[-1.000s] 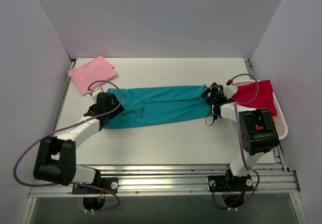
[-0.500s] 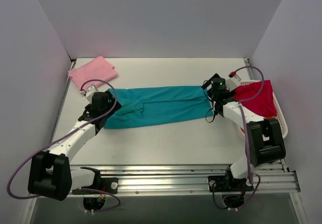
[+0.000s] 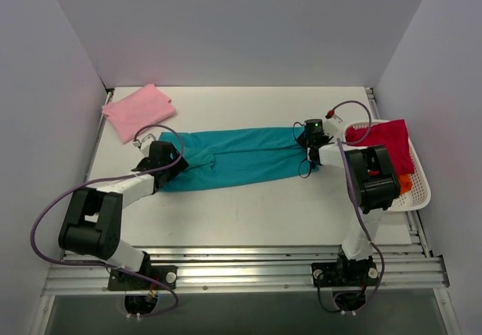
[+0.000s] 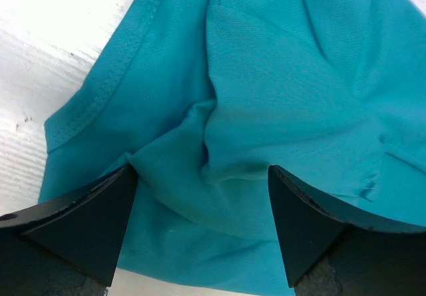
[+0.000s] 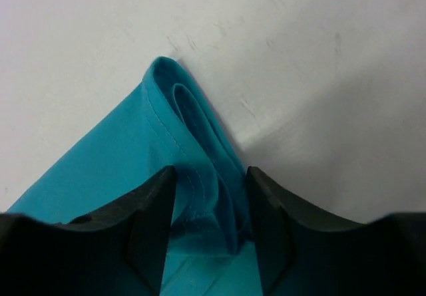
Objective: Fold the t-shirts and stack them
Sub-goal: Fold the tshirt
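The teal t-shirt [image 3: 241, 158] lies folded into a long band across the middle of the table. My left gripper [image 3: 175, 160] is down on its left end; in the left wrist view the gripper [image 4: 201, 176] stands open, its wide-apart fingers straddling a rumpled bunch of teal cloth [image 4: 279, 63]. My right gripper [image 3: 307, 141] is at the band's far right corner. In the right wrist view this gripper [image 5: 212, 176] is closing on the folded hem of the teal cloth [image 5: 133, 163]. A folded light pink t-shirt [image 3: 139, 111] lies at the back left.
A white basket [image 3: 422, 196] at the right edge holds a magenta t-shirt [image 3: 380, 143] and an orange one [image 3: 407, 183] under it. Grey walls close in the table on three sides. Bare tabletop [image 5: 299, 56] lies beyond the teal corner.
My right gripper moved left onto the teal shirt's far right corner and is closing on its hem. My left gripper settled onto the shirt's left end, its jaws narrowing slightly.
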